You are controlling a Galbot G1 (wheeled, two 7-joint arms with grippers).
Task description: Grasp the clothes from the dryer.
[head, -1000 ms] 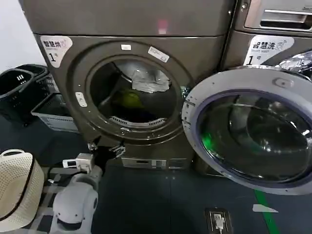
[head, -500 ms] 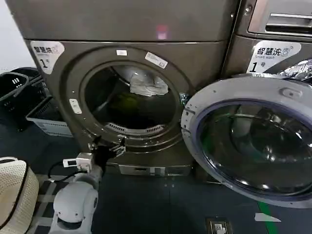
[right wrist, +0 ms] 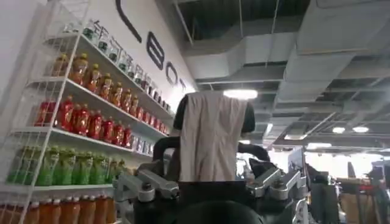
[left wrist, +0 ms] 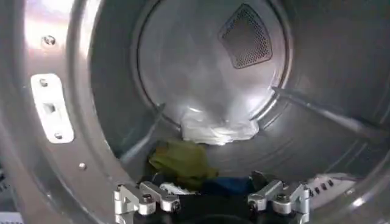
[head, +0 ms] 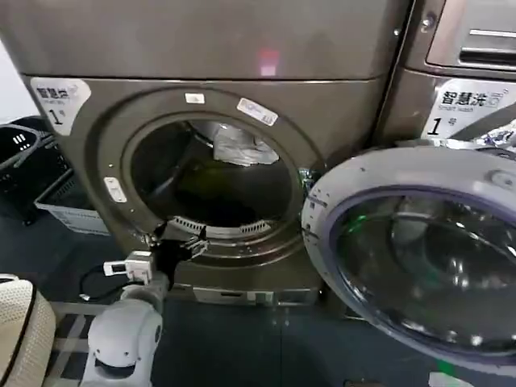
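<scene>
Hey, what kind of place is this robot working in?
Probably a self-service laundry inside a shop: two numbered bronze-grey machines, the dryer and its neighbour, laundry baskets alongside, and shelves of bottled drinks.

floor (head: 242,339): dark grey | baskets (head: 40,185): far left | shelves (right wrist: 79,122): bottled drinks | ceiling lights (right wrist: 239,94): lit

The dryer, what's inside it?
Inside the dryer the clothes lie on the drum floor, a yellow-green piece with dark blue beside it. Behind them sits a pale sheet. The left gripper, open, covers the bundle's near edge.
</scene>
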